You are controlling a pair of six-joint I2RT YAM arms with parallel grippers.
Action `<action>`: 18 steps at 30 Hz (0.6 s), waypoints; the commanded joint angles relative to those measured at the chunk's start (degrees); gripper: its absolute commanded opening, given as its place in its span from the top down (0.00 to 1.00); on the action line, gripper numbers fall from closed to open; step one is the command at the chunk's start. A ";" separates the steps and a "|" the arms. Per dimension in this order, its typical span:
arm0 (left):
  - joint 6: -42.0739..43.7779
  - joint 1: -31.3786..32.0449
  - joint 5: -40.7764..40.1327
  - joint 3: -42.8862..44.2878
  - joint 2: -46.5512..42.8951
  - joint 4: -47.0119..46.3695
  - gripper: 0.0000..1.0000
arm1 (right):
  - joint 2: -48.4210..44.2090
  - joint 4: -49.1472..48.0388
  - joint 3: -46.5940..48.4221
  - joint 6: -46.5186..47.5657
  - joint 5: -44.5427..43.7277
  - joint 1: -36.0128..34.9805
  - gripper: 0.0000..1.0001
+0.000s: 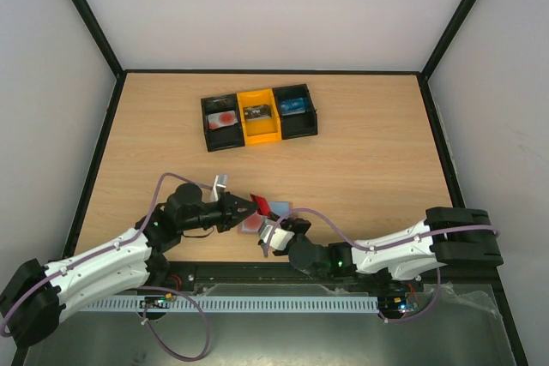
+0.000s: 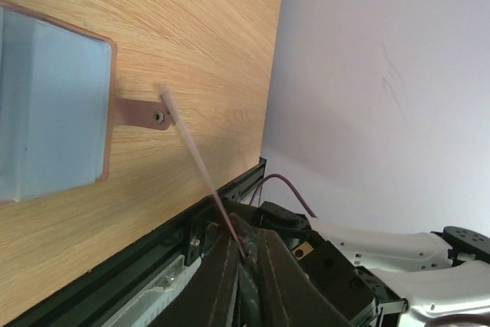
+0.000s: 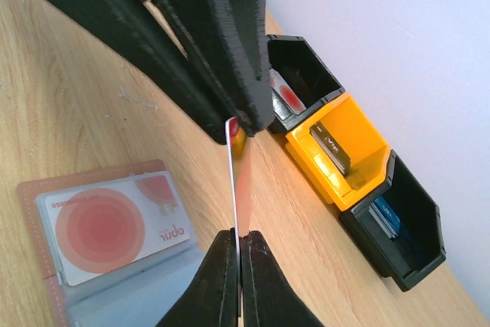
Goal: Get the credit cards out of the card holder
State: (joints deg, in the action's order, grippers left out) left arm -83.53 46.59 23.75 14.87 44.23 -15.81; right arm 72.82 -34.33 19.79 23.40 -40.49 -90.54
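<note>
Left gripper point(image 2: 243, 254) opening slightly at red card point(image 3: 236, 181), card on edge above table. Card holder point(image 2: 53, 105) lying open below, at near side, between both arms, pale card point(image 3: 107, 227) lying in it. Right gripper point(image 3: 239, 254) clamping shut on same red card's opposite edge.

Risks:
- both arms pulling at once, bending card or flicking it free onto holder
- thin-edge grip slipping if left letting go too soon

Tray point(image 1: 262, 138) sitting far, centre.
</note>
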 commanded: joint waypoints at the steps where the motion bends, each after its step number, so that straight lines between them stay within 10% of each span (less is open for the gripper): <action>1: -0.44 -0.21 1.25 -0.92 -1.23 -1.33 0.88 | 0.04 -2.25 0.98 0.36 -4.25 -0.83 0.98; 9: 4.92 -0.27 -2.29 0.89 -4.56 3.33 0.31 | -3.54 3.83 0.50 -9.02 -4.07 -0.87 0.98; 18: 17.00 -0.36 -6.81 6.27 -9.37 12.10 0.00 | -10.31 17.81 3.49 -35.29 -2.02 -0.86 0.98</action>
State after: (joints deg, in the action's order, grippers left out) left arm -73.60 46.57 19.40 17.61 37.06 -8.03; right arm 65.49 -24.23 20.80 3.55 -42.44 -90.89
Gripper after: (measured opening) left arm 0.970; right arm 0.022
